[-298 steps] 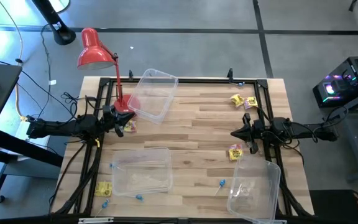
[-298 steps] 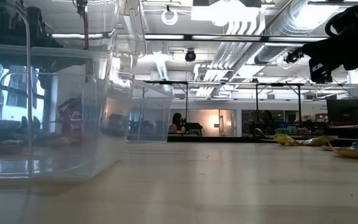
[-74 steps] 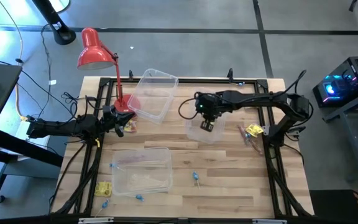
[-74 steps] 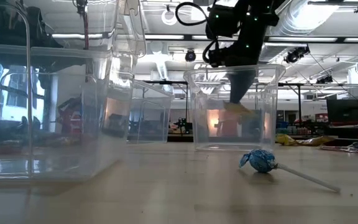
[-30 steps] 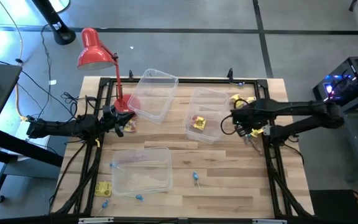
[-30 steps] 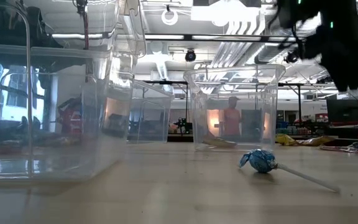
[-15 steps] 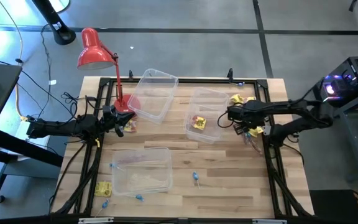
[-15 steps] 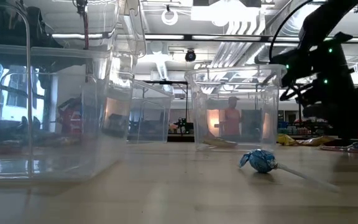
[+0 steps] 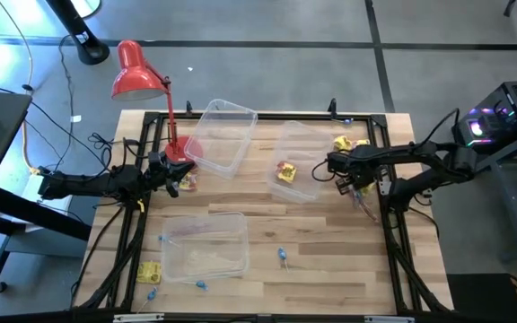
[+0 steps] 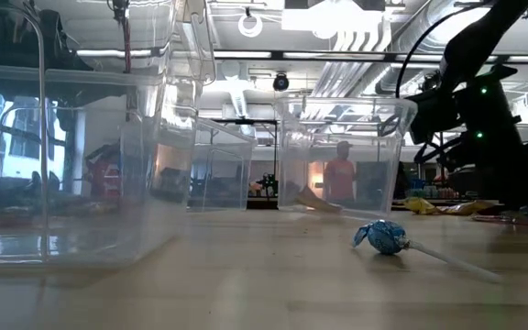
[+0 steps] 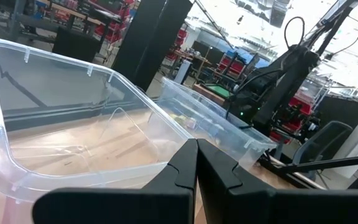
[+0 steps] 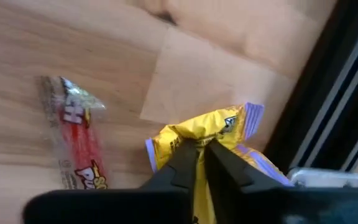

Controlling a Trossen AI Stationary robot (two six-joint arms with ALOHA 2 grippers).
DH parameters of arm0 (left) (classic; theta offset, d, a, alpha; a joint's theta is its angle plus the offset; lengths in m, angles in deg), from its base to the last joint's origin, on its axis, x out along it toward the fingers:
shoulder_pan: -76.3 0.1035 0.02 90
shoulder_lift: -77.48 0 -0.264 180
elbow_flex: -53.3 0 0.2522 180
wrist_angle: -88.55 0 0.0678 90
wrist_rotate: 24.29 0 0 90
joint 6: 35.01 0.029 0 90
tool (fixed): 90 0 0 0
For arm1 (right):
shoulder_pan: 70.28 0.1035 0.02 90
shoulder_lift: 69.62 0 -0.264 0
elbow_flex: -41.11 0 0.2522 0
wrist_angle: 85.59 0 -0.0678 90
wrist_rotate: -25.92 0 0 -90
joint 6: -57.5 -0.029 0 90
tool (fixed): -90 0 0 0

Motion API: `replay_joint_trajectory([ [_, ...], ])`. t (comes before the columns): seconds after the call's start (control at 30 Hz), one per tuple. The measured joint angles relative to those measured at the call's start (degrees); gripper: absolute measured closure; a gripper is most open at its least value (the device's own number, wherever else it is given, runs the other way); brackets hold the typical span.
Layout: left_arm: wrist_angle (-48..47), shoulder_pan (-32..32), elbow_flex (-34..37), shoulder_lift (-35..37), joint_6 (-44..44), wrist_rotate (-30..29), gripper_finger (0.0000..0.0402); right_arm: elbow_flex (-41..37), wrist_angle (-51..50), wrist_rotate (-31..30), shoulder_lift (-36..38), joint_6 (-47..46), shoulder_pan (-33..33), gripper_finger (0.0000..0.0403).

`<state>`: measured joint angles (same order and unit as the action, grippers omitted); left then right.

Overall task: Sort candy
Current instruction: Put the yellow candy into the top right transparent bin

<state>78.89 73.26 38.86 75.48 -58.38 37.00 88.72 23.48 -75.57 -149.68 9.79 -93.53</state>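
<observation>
My right gripper (image 12: 201,144) is down at the table's right side (image 9: 359,187), shut on a yellow candy packet (image 12: 219,127) that lies on the wood. A red-pink stick (image 12: 79,143) lies beside the packet. One yellow packet (image 9: 285,172) lies in the clear bin (image 9: 305,135) to the left of that gripper. My left gripper (image 11: 196,155) is shut and level at the table's left side (image 9: 185,182), facing another clear bin (image 11: 73,93). My right gripper pinches the yellow packet between its two fingers at the crumpled middle (image 12: 197,132). The fingers come from above, slanting down. The packet lies on the table, its ends sticking out past the fingers.
Two more yellow packets (image 9: 350,144) lie at the far right. Blue twist pieces (image 9: 283,257) (image 10: 383,236) and a yellow packet (image 9: 148,271) lie around the near clear bin (image 9: 205,247). A red lamp (image 9: 133,72) and a tilted bin (image 9: 223,135) stand at the far left.
My right gripper has come down toward the table, onto the yellow packet by the right edge. The clear bin next to the right arm has moved from the near right corner toward the middle of the table.
</observation>
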Motion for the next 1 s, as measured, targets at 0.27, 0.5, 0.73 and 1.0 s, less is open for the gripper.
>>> replay_joint_trajectory([
  [0.27,-0.02,0.0,-0.01,0.02,0.0,0.0,0.0401,11.39,-10.17,-4.12,3.71,2.77,1.78,0.0401],
  [0.5,-0.02,0.02,0.01,0.02,0.0,-0.01,0.0401,29.99,-18.96,-16.74,7.64,2.03,4.99,0.0402],
  [0.73,0.0,0.02,-0.01,0.01,0.0,-0.01,0.0402,35.08,9.27,-5.57,7.9,12.81,5.4,0.0402],
  [1.0,-0.02,0.02,-0.02,0.02,0.0,-0.01,0.0401,34.25,15.13,2.35,4.21,16.29,8.6,0.0397],
])
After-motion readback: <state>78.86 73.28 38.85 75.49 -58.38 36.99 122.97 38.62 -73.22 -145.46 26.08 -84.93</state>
